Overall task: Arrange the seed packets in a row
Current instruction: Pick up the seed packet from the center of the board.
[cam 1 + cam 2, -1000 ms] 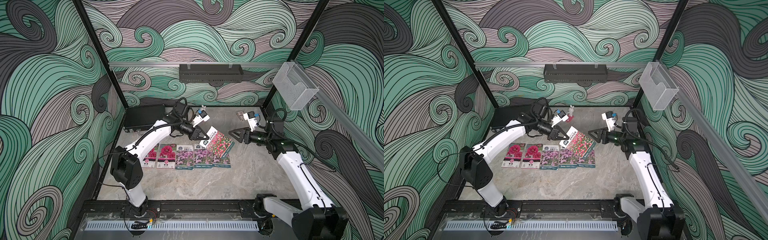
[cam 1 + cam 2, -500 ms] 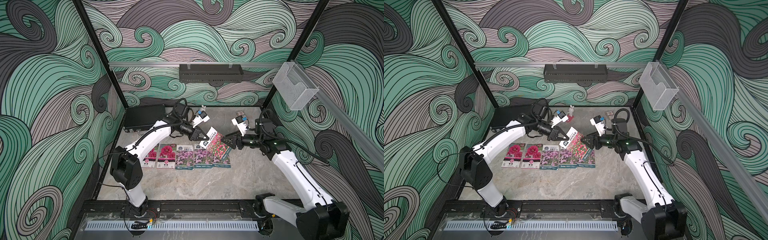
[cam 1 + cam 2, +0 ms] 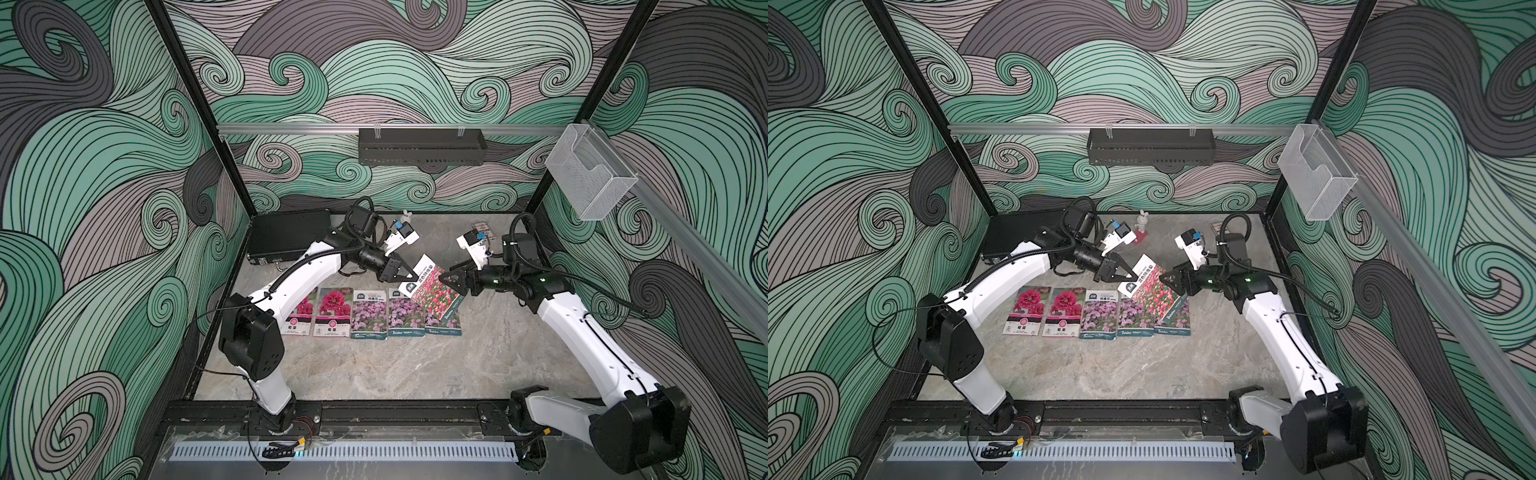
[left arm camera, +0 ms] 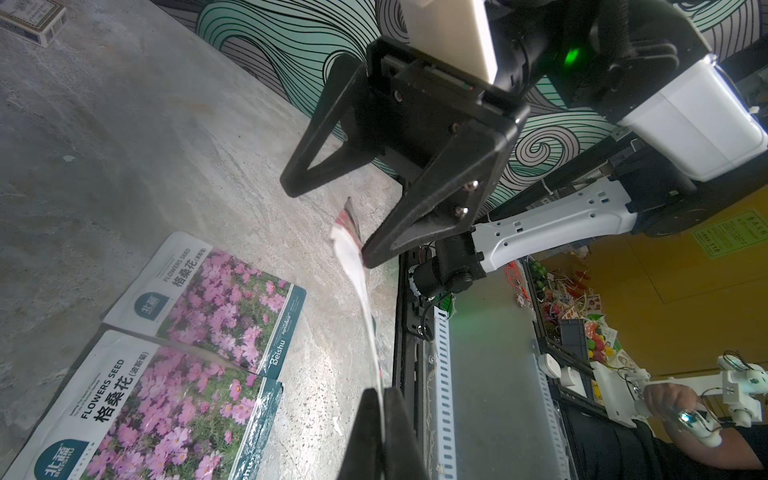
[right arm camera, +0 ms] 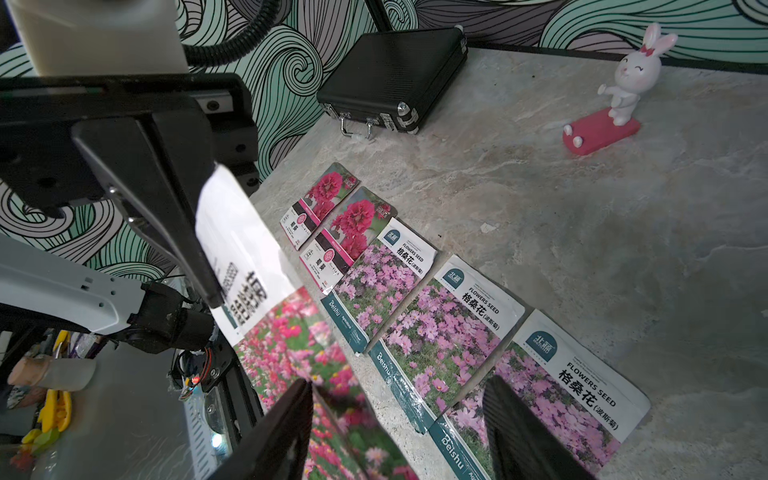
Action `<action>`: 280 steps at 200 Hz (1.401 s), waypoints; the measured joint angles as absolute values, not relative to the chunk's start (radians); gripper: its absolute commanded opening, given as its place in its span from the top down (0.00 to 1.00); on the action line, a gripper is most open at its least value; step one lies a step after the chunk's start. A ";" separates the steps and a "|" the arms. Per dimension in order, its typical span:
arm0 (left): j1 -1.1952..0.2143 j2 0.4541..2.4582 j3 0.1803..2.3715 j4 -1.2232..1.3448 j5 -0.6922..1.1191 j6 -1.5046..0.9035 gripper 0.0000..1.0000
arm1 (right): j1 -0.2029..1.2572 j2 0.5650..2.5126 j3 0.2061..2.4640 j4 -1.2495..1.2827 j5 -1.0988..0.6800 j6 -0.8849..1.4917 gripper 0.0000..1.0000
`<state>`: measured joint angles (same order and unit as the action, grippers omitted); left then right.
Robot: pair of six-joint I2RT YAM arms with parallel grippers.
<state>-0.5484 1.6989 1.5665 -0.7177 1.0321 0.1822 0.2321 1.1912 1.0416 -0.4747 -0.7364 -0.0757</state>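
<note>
The left gripper point(image 3: 410, 277) pinches the white top corner of a red-pink packet point(image 3: 434, 293), tilted in the air. Opposite, the right gripper point(image 3: 446, 280) stands wide, jaws astride the packet's far edge. Just below lie five packets point(image 3: 370, 313) in a row. The right should close fully on the edge before the left releases.

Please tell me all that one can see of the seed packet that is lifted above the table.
The glossy rectangular red-pink flower seed packet has a white top band with black characters and a teal logo. It hangs tilted above the row's purple-pink packets. The left pincer is shut on its white top edge; the right pincer, open, straddles a side edge.
</note>
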 measured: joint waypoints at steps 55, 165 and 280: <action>-0.548 1.698 1.562 -0.696 1.031 0.174 1.00 | 0.249 1.240 1.069 -0.468 -0.759 -0.102 0.35; -0.548 1.698 1.529 -0.599 0.912 0.125 1.00 | 0.309 1.266 1.069 -0.429 -0.766 -0.114 0.56; -0.548 1.698 1.516 -0.525 0.873 0.079 1.00 | 0.327 1.246 1.052 -0.398 -0.741 -0.108 0.87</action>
